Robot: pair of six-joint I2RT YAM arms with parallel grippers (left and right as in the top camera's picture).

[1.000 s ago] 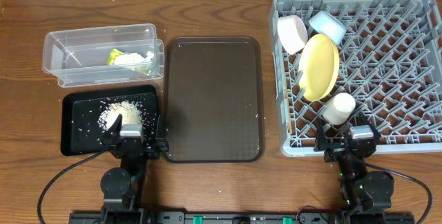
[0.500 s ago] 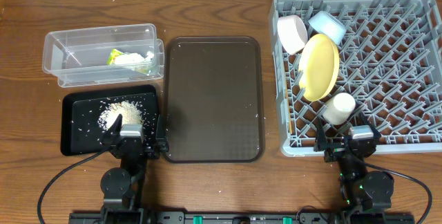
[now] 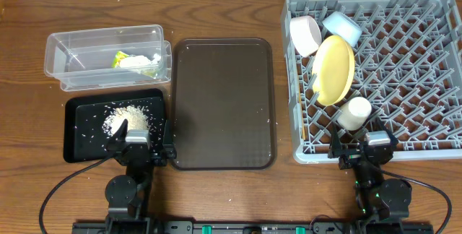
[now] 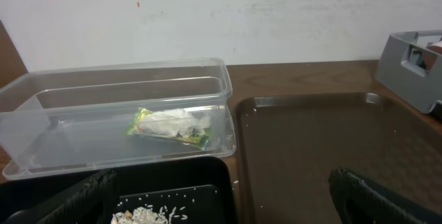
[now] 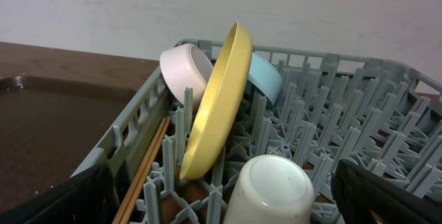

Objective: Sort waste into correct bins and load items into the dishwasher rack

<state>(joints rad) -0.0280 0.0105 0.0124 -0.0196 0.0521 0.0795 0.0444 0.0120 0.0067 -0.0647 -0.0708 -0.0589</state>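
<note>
The grey dishwasher rack at the right holds the yellow plate on edge, the white bowl, the light blue bowl and the small white cup. In the right wrist view the plate, cup and chopsticks lie in the rack. The clear tub holds the wrapper and tissue. The black tray holds rice scraps. My left gripper is open at the black tray's front edge. My right gripper is open at the rack's front edge. Both are empty.
A large dark brown serving tray lies between the bins and the rack, with a few rice grains along its edges. Scattered grains lie in the black tray. A white wall stands behind the table.
</note>
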